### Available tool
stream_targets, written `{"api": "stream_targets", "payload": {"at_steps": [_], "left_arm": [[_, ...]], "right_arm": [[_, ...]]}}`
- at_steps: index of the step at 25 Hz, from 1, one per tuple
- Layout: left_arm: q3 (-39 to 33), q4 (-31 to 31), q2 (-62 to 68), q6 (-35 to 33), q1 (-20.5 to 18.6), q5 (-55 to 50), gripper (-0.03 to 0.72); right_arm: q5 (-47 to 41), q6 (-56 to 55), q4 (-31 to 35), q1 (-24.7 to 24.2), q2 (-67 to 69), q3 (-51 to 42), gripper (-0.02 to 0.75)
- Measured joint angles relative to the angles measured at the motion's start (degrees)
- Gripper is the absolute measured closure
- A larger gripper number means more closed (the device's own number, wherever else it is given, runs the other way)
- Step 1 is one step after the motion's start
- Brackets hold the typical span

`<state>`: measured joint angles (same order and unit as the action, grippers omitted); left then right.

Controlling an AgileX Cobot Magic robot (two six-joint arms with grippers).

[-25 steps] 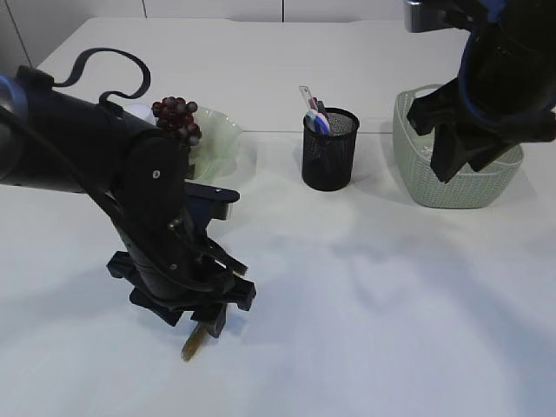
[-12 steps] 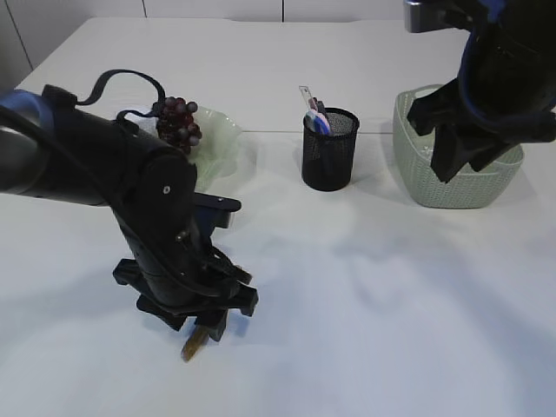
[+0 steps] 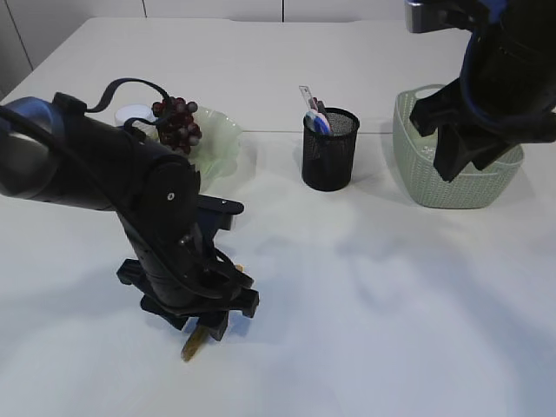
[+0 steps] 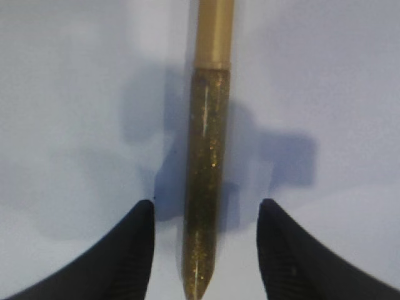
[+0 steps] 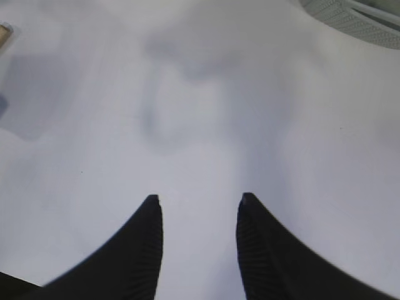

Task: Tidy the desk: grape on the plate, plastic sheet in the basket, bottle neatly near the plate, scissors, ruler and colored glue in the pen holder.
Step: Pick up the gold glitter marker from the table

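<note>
Basically, left gripper jaws apart, straddling glitter glue pen; light, stiff, slick, rolls easily; pinch mid-barrel. Right gripper apart, empty.

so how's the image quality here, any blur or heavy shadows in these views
Exterior view: sharp, soft even light, faint shadows under both arms, the left gripper hiding most of the glitter glue pen. Left wrist view: very close, the glue pen slightly soft, double shadows on the table. Right wrist view: blurry, diffuse grey shadows, basket edge out of focus.
</note>
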<state>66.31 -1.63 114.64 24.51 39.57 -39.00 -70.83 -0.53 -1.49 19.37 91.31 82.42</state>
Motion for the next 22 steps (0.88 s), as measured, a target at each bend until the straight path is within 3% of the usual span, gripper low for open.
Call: {"api": "stream_targets", "payload": {"at_steps": [14, 22], "left_arm": [[0.2, -0.7, 1.65, 0.09, 0.0, 0.52, 0.32], [0.53, -1.26, 2.03, 0.09, 0.0, -0.61, 0.449]], "right_arm": [[0.35, 0.0, -0.02, 0.0, 0.0, 0.0, 0.414], [0.56, 0.0, -0.12, 0.0, 0.0, 0.0, 0.414]]}}
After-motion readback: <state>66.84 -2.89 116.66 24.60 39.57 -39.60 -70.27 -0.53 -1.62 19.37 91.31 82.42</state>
